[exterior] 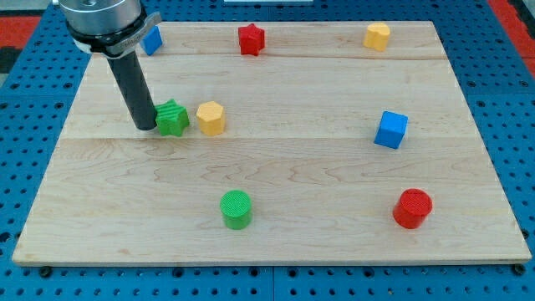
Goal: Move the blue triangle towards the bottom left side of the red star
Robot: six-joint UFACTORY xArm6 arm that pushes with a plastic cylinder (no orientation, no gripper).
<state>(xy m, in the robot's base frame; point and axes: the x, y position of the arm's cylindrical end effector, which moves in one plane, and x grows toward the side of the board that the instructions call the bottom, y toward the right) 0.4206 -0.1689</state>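
The blue triangle (152, 39) lies near the board's top left corner, partly hidden behind my arm's head. The red star (251, 38) sits at the top, right of it by about a fifth of the board's width. My tip (145, 126) rests on the board well below the blue triangle, touching or nearly touching the left side of a green star (173, 118).
A yellow hexagon (211, 118) sits just right of the green star. Another yellow block (377, 36) is at the top right. A blue cube (390, 130) is at the right, a green cylinder (236, 209) and a red cylinder (412, 208) lie near the bottom.
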